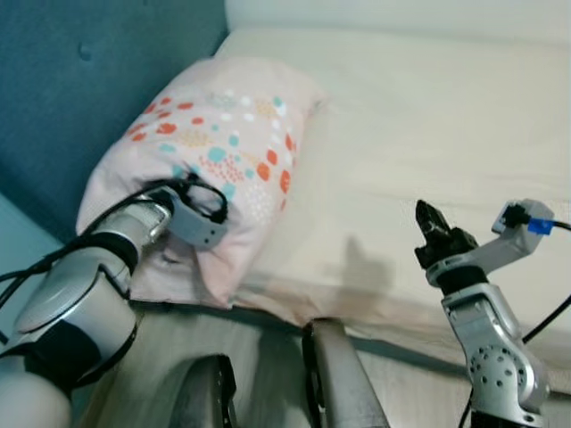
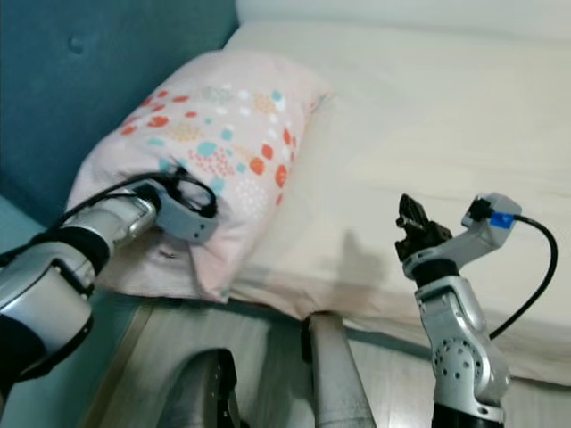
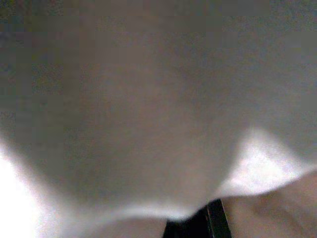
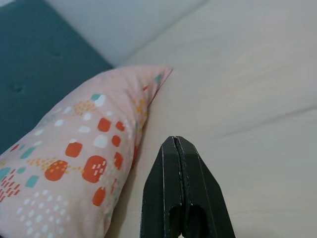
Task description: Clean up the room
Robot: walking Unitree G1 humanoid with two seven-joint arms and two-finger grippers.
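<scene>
Left eye view shows a soft, puffy pale-pink fabric pillow (image 1: 214,152) printed with orange, teal and white spots, lying at the head of a smooth cream-sheeted mattress (image 1: 428,134) against a padded teal headboard (image 1: 80,80). The left gripper (image 1: 201,209) presses into the pillow's near side; its wrist view is blurred cloth, so I cannot tell how its jaws stand. The right gripper (image 4: 177,163) hovers above the bare sheet, well apart from the pillow, its matte black fingers pressed together.
</scene>
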